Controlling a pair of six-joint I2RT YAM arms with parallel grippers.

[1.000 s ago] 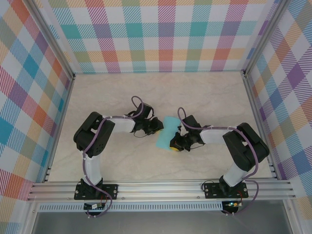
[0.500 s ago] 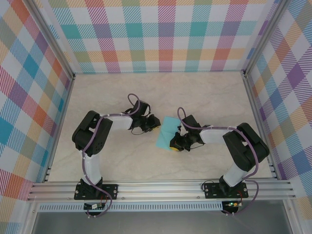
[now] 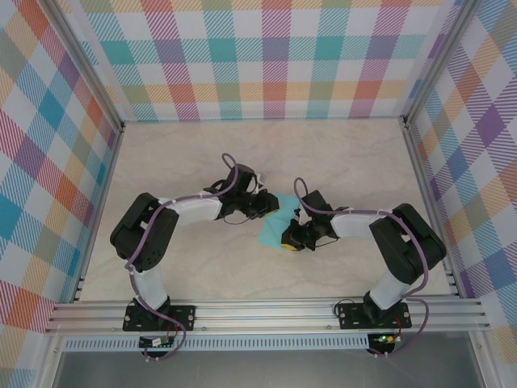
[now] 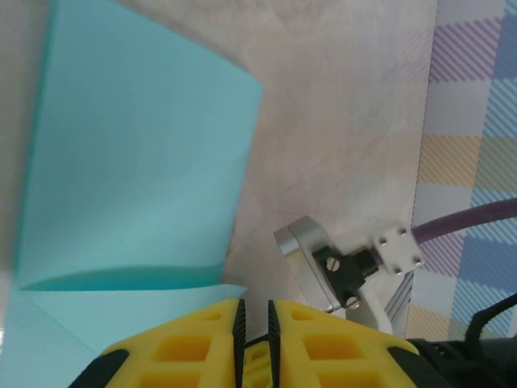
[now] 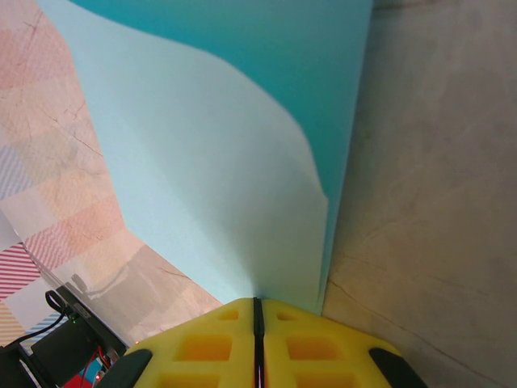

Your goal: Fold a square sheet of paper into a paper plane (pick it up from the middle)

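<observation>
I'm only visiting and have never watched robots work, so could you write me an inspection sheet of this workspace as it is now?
Surface: pale marble-look table.
Job's things: turquoise paper, partly folded with one layer curling up, lying between the two arms.
Clutter: nothing seen.
Grippers: right gripper has its fingers shut on the paper's edge. Left gripper has its fingers closed to a thin slit at the paper's corner; whether it grips cannot be told.
Cables: purple cables loop along both arms.
Surroundings: plaid walls; metal frame rail at the near edge.
</observation>
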